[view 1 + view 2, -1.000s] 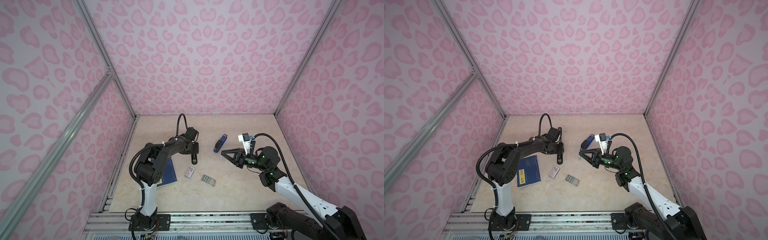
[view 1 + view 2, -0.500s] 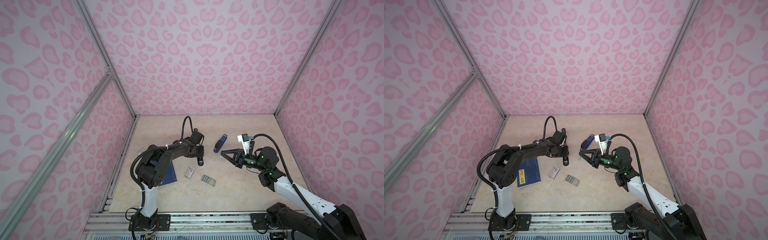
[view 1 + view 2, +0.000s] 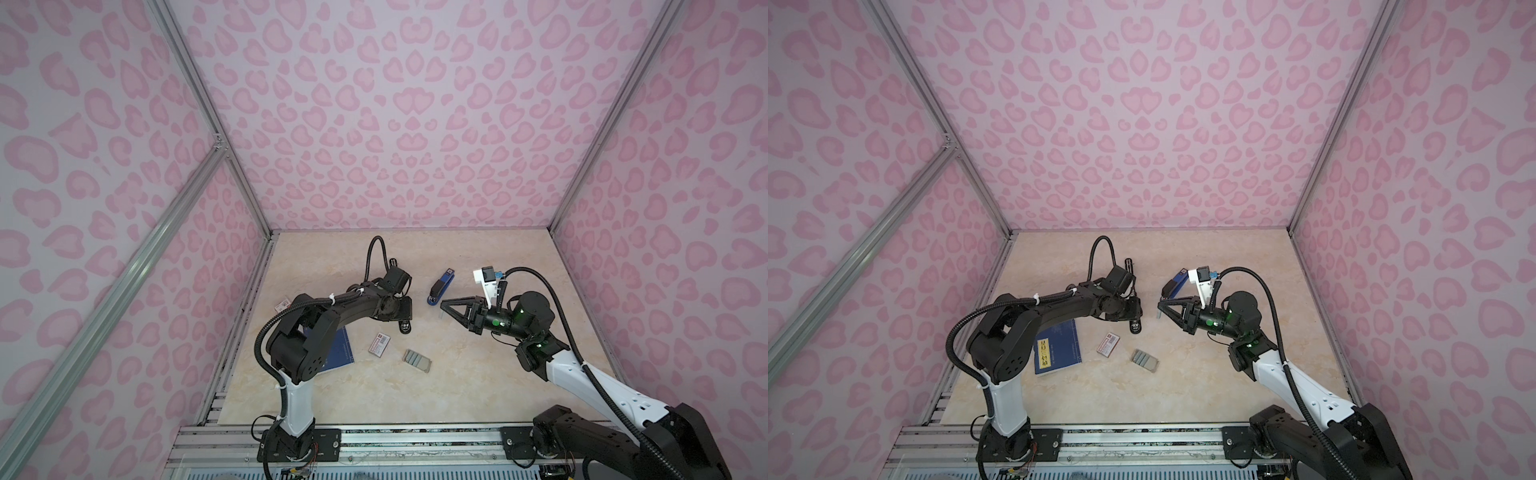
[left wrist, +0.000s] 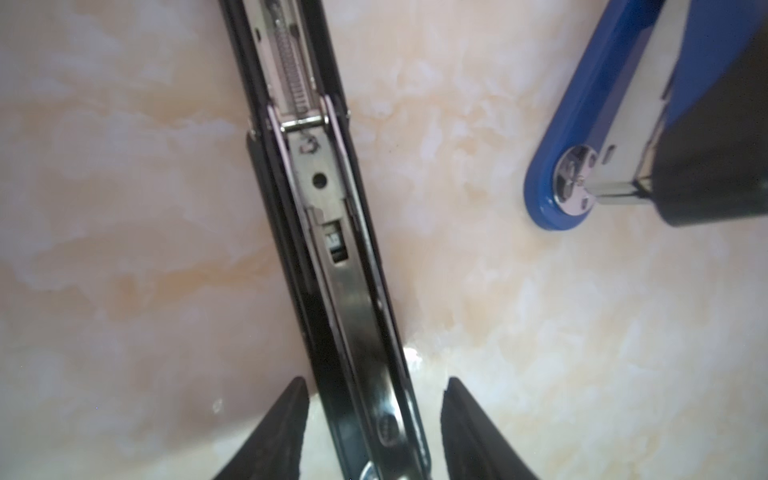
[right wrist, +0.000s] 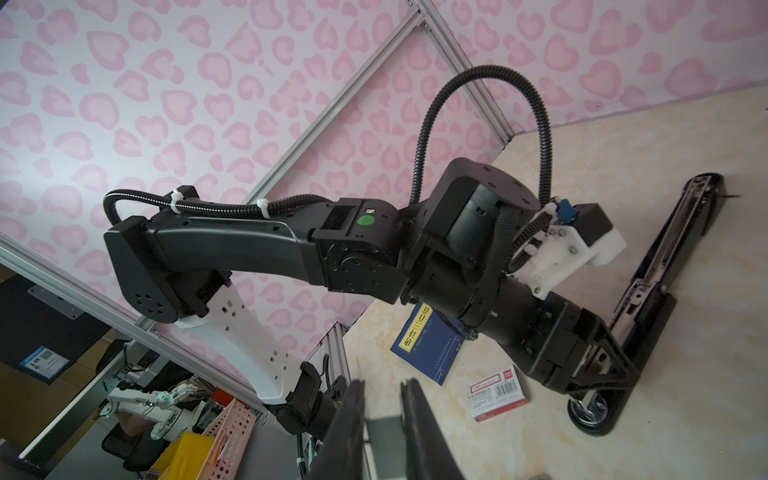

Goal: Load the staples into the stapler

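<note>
A black stapler (image 5: 648,266) lies opened out flat on the table, its metal channel (image 4: 332,232) facing up. My left gripper (image 4: 376,380) is open and straddles it near one end, a gap on each side; in both top views this gripper (image 3: 404,316) (image 3: 1136,316) hides most of it. My right gripper (image 5: 383,382) (image 3: 442,303) is shut on a grey strip of staples (image 5: 384,436), held above the table right of the black stapler. More staples (image 3: 417,360) (image 3: 1145,359) lie flat on the table nearer the front.
A blue stapler (image 3: 440,286) (image 4: 615,116) lies shut behind my right gripper. A white-and-red barcoded box (image 3: 380,344) (image 5: 496,392) and a blue booklet (image 3: 1059,347) (image 5: 432,345) lie left of the loose staples. Pink walls stand on three sides of the table.
My left gripper has moved toward the front right, the black stapler has shifted that way with it, and the gripper's jaws stand a little wider. The right gripper with its strip has stayed in place.
</note>
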Controlling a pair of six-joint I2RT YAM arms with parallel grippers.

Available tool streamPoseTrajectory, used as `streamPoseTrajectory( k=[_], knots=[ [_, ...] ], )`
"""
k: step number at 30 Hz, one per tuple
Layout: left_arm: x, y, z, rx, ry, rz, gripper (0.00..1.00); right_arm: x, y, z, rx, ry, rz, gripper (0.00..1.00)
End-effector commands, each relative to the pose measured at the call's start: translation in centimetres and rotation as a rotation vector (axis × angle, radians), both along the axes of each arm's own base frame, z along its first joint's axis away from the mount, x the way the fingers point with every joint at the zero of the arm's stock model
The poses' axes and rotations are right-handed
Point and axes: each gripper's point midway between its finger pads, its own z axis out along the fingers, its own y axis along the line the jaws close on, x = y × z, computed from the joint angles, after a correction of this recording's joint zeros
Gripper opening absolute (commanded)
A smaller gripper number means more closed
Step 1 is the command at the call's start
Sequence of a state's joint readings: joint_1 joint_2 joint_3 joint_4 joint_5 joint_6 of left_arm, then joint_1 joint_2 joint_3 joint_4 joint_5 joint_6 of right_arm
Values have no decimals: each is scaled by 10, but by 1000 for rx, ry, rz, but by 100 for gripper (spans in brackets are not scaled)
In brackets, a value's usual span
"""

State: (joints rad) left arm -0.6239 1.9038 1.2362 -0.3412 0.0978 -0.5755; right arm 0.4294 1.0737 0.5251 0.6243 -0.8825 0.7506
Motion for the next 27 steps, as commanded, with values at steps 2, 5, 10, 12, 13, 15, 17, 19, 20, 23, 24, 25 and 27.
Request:
streamPoseTrajectory(
  k=[2,5,10,12,13,15,17,19,20,23,24,25,27],
  knots=[
    [-4,6,25,-22,-37,17,56,12,-2,-1,-48,-9,-56,21],
    [-10,17,44,-31,-87,30,57,25,-5,-4,-98,7,-109,21],
    [-24,46,74,-69,-173,76,58,47,-7,-14,-163,42,-180,21],
    [-31,62,82,-77,-197,102,58,54,-5,-18,-177,56,-194,21],
    [-34,68,84,-77,-205,111,58,57,-4,-19,-180,58,-197,21],
    [-40,83,88,-63,-223,133,59,63,-1,-25,-199,68,-203,22],
    [-45,92,92,-66,-242,147,61,66,1,-29,-220,71,-212,23],
    [-50,96,96,-79,-258,147,62,67,2,-35,-248,78,-219,25],
    [-52,96,98,-85,-262,142,62,67,2,-38,-259,82,-222,26],
    [-58,95,97,-101,-256,130,62,65,-1,-46,-279,98,-236,27],
    [-60,95,95,-104,-247,127,62,63,-3,-50,-301,105,-243,28],
    [-62,94,94,-113,-239,122,62,61,-5,-54,-327,110,-248,28],
    [-65,90,90,-134,-220,110,61,55,-10,-67,-403,120,-261,28]
  ],
)
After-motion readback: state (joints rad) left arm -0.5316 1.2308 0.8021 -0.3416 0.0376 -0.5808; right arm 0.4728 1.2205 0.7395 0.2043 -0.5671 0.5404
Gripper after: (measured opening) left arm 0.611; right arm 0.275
